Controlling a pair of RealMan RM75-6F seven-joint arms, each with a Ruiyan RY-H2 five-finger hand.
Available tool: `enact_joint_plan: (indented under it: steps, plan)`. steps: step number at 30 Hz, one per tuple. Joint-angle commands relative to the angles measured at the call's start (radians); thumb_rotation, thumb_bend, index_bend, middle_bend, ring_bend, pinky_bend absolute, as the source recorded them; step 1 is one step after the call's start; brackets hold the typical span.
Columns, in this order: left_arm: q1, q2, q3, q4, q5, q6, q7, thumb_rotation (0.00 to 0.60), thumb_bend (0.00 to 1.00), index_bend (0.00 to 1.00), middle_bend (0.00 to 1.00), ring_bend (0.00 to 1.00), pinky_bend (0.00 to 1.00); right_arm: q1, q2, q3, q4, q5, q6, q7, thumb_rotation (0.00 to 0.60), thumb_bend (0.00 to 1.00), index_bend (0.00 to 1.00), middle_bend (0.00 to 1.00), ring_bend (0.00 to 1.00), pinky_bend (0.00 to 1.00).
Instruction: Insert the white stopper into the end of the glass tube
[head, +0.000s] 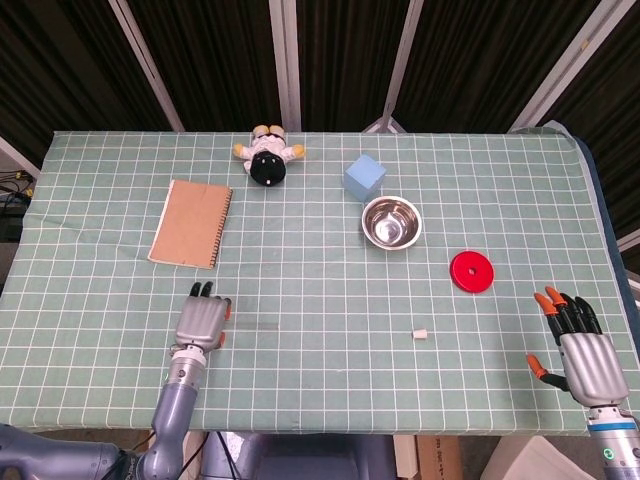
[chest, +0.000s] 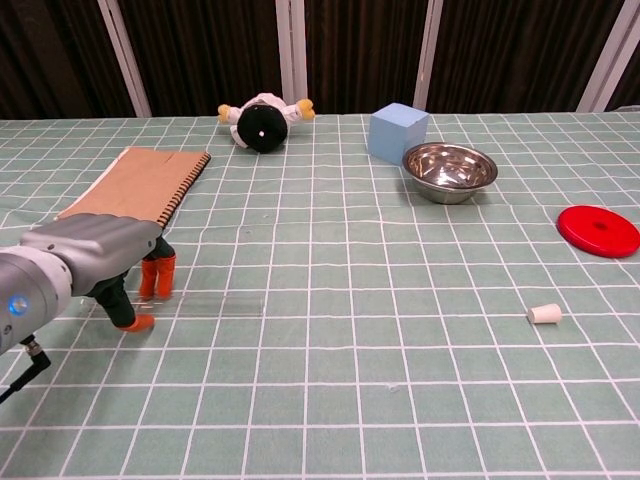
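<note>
Two steps remain, by my reading: neither the tube nor the stopper has been lifted, so the insertion itself is not yet begun. The clear glass tube (chest: 215, 303) lies flat on the green checked counter (head: 320, 270), faint against the cloth, its left end just at the left hand (head: 200, 320). That hand hangs low over the tube's end with its orange-tipped fingers (chest: 157, 277) pointing down at either side of the glass; whether they touch or grip it I cannot tell. The small white tapered stopper (chest: 544, 314) rests on its side well apart from the tube, toward the right half of the counter, near the flat red disc (head: 471, 271). The right hand (head: 578, 345) waits at the counter's near right edge, fingers spread and holding nothing, some way from the stopper. Still to do: secure the tube, pick up the stopper, bring the two together.
</note>
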Motion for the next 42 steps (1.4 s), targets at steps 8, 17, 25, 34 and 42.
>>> enact_joint_plan:
  steps: [8, 17, 25, 34, 42]
  plan:
    - [-0.006, -0.001, 0.023, 0.012, 0.014, 0.002, -0.023, 0.6, 0.6, 0.52, 0.48, 0.13, 0.12, -0.001, 0.002, 0.0, -0.002, 0.003, -0.001, 0.003, 0.6, 0.32, 0.0, 0.0, 0.0, 0.0]
    - [0.002, 0.015, 0.053, 0.027, 0.095, -0.008, -0.095, 0.6, 0.66, 0.54, 0.5, 0.14, 0.12, -0.001, 0.001, 0.0, -0.002, 0.002, 0.001, -0.003, 0.6, 0.32, 0.0, 0.0, 0.0, 0.0]
    - [0.019, 0.048, 0.08, 0.046, 0.221, -0.024, -0.204, 0.6, 0.67, 0.54, 0.51, 0.15, 0.12, -0.001, 0.0, 0.0, -0.002, 0.002, 0.001, -0.004, 0.6, 0.32, 0.0, 0.0, 0.0, 0.0]
    - [0.076, 0.101, 0.123, 0.105, 0.466, -0.009, -0.475, 0.6, 0.67, 0.54, 0.52, 0.15, 0.12, 0.0, 0.0, -0.001, -0.001, 0.003, -0.001, -0.008, 0.6, 0.32, 0.0, 0.0, 0.0, 0.0]
    - [0.138, 0.19, 0.131, 0.101, 0.576, 0.028, -0.662, 0.6, 0.67, 0.54, 0.52, 0.15, 0.12, -0.003, 0.0, -0.002, -0.003, 0.002, 0.003, -0.014, 0.6, 0.32, 0.0, 0.0, 0.0, 0.0]
